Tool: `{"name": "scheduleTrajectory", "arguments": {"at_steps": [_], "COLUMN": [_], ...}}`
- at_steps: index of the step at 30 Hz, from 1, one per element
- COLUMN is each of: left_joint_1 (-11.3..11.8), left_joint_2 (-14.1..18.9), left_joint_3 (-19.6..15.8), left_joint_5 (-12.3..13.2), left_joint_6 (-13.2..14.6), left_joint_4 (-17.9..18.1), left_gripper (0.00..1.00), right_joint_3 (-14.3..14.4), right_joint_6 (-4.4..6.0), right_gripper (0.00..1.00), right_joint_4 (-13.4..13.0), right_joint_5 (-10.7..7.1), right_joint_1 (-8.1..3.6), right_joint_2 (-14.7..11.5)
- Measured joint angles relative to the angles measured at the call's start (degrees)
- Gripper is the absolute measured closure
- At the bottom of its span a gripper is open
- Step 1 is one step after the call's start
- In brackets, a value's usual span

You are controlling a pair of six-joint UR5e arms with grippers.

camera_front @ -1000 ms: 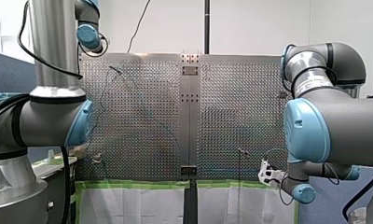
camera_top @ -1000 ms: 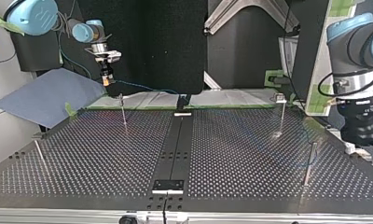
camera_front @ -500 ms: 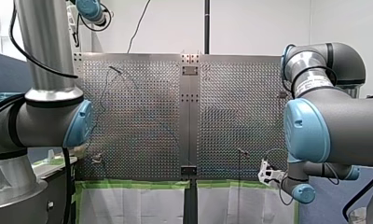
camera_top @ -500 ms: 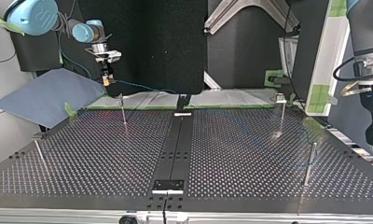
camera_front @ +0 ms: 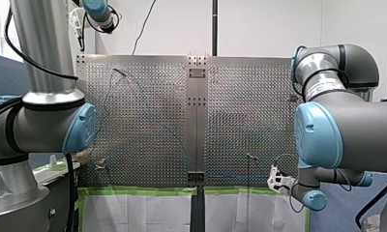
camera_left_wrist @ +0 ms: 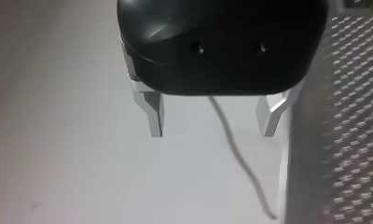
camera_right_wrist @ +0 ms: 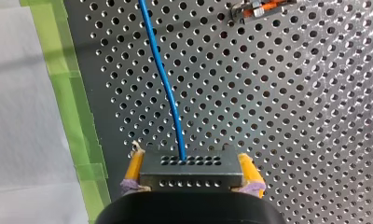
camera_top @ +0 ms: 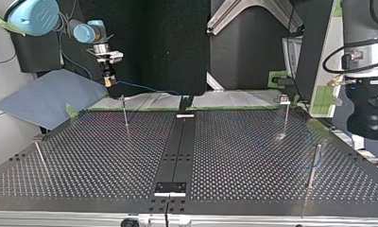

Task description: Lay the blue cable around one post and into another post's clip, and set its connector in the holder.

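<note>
In the right wrist view my right gripper [camera_right_wrist: 190, 161], with yellow pads, is shut on a dark grey connector block [camera_right_wrist: 191, 171]. The blue cable [camera_right_wrist: 162, 79] runs out of the block over the perforated table, past a post's clip [camera_right_wrist: 258, 8] ahead. The top view shows that gripper [camera_top: 110, 79] at the far left above the table's edge, with the cable [camera_top: 144, 88] trailing toward the middle. My left gripper [camera_left_wrist: 212, 127] has metal fingers that stand open around nothing, facing a pale wall beside the table. My left arm [camera_top: 366, 94] is raised at the top view's right.
Thin posts stand on the table [camera_top: 225, 156]: one [camera_top: 124, 111] near my right gripper, one [camera_top: 285, 116] at the far right, one [camera_top: 313, 165] at the near right, one [camera_top: 39, 153] at the near left. Green tape [camera_right_wrist: 68, 93] edges the table. A black bracket [camera_top: 170, 187] sits front centre.
My left arm has lifted its wrist upward, away from the table. My right arm and the connector have stayed still.
</note>
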Motion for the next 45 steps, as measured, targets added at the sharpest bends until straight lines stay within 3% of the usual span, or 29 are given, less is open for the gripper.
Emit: {"name": "scheduleTrajectory", "arguments": {"at_steps": [16,45], "left_joint_1": [-2.33,-2.71], "left_joint_2": [-1.3,-3.49], "left_joint_3": [-0.48,-0.35], "left_joint_5": [-0.36,-0.38], "left_joint_6": [-0.01,0.38], "left_joint_4": [-8.18,-22.06], "left_gripper": [0.02,0.02], "right_joint_3": [0.0,-0.29], "right_joint_6": [0.0,-0.09], "right_gripper": [1.0,1.0], "right_joint_4": [0.07,0.47], "right_joint_5": [0.0,0.08], "right_joint_1": [0.16,0.85], "right_joint_2": [0.0,0.0]}}
